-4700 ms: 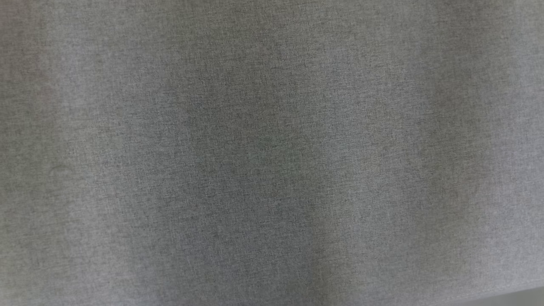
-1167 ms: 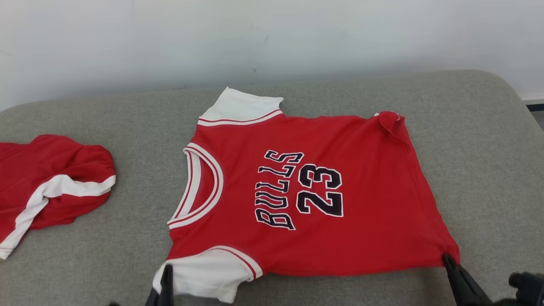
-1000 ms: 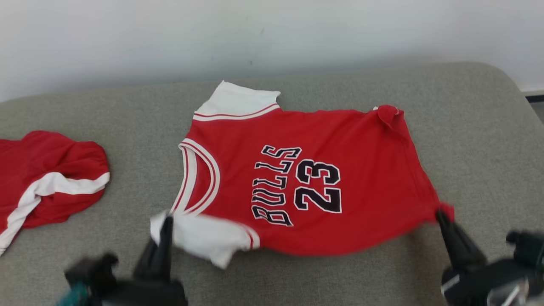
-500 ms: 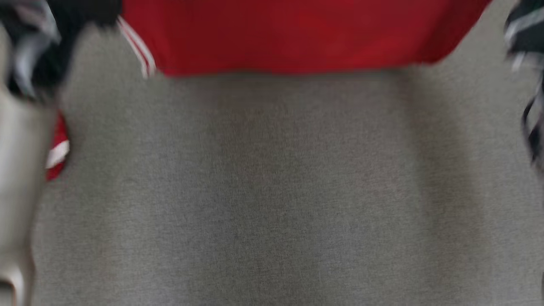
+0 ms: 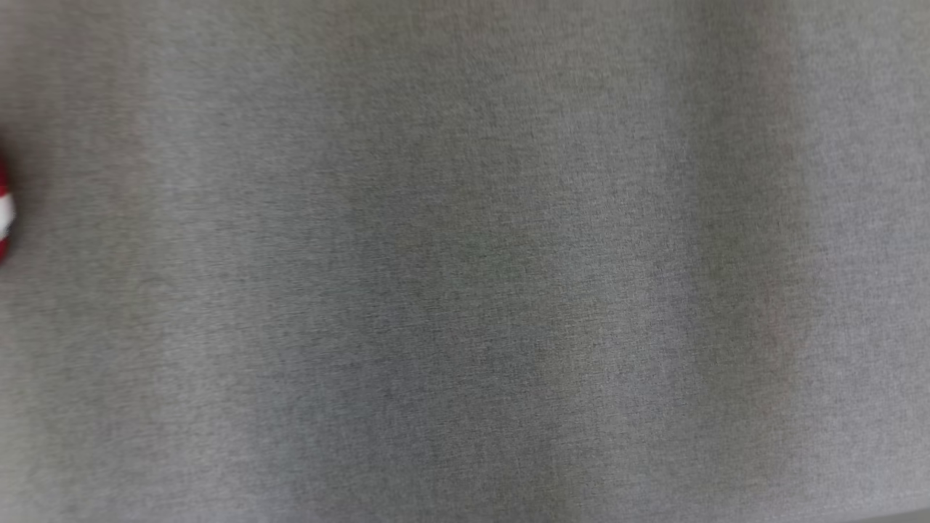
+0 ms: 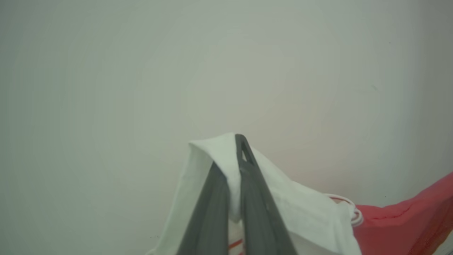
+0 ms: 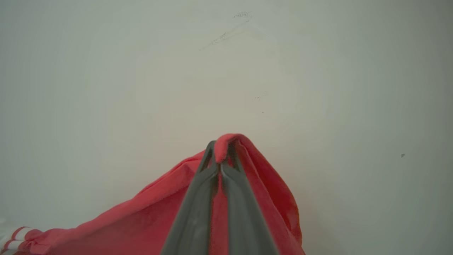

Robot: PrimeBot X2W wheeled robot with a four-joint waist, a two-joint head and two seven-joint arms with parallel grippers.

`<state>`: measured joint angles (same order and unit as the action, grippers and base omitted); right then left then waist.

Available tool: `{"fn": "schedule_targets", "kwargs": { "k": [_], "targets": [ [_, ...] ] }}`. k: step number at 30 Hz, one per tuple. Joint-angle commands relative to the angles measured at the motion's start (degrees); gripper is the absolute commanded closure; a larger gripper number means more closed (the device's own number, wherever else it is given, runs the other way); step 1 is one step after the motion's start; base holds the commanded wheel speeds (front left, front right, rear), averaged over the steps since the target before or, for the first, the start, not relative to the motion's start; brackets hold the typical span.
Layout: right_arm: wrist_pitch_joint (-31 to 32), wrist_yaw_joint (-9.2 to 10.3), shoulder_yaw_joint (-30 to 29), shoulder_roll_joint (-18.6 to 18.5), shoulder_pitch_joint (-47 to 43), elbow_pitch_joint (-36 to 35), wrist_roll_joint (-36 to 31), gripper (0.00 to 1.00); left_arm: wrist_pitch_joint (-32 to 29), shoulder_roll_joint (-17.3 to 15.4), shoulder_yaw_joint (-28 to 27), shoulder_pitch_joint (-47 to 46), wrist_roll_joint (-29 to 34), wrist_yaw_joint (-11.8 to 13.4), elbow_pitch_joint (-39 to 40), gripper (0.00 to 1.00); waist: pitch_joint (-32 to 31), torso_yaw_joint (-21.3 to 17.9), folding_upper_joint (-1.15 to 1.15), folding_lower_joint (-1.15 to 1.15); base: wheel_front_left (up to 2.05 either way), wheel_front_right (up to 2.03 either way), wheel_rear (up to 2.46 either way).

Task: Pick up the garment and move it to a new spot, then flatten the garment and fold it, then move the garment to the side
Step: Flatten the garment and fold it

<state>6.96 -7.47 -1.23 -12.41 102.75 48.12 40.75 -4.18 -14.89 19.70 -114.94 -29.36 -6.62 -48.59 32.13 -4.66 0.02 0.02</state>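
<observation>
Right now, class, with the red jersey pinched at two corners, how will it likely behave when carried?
Probably floppy: the jersey drapes limply from the right gripper. Likely light: two fingertip pinches, with the left gripper on its white sleeve, hold it up.

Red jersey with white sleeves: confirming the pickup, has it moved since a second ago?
Yes, upward: the red jersey was already held up over the grey fabric cushion; now it hangs before the white wall, pinched by left gripper and right gripper.

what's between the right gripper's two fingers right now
A fold of the red garment sits pinched between the right gripper's fingers, its tip poking past them; the right wrist view shows it.
</observation>
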Motion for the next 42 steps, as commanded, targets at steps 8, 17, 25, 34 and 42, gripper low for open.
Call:
{"fn": "schedule_targets", "kwargs": {
  "k": [8,17,25,34,42],
  "targets": [
    [-2.61,-0.02,3.23,1.06,5.43,7.87,-2.08,1.0,4.99,0.98,1.69,-6.55,0.88,-0.62,-11.43,1.0,2.53,-1.15,-0.02,-0.02,0.0,0.0,0.0],
    [-4.21,-0.02,6.44,-0.18,7.3,10.71,-0.92,1.0,8.19,1.6,3.54,-9.18,-0.39,-0.74,-17.28,1.0,3.7,-0.25,-0.02,-0.02,0.0,0.0,0.0],
    [-5.47,-0.02,9.7,-0.72,8.73,12.1,-0.51,1.0,9.63,1.88,6.03,-9.71,-2.14,-0.79,-18.47,1.0,4.13,0.38,-0.02,-0.02,0.0,0.0,0.0],
    [-6.61,-0.02,13.45,-2.02,6.87,11.82,1.23,1.0,11.82,1.28,8.14,-6.82,-5.64,-0.8,-18.06,1.0,4.04,0.77,-0.02,-0.02,0.0,0.0,0.0],
    [-7.56,-0.02,17.75,-2.91,-0.47,6.82,5.14,1.0,15.09,-0.65,10.67,2.66,-11.67,-0.8,-12.03,1.0,0.88,1.03,-0.02,-0.02,0.0,0.0,0.0]
  ]
}}
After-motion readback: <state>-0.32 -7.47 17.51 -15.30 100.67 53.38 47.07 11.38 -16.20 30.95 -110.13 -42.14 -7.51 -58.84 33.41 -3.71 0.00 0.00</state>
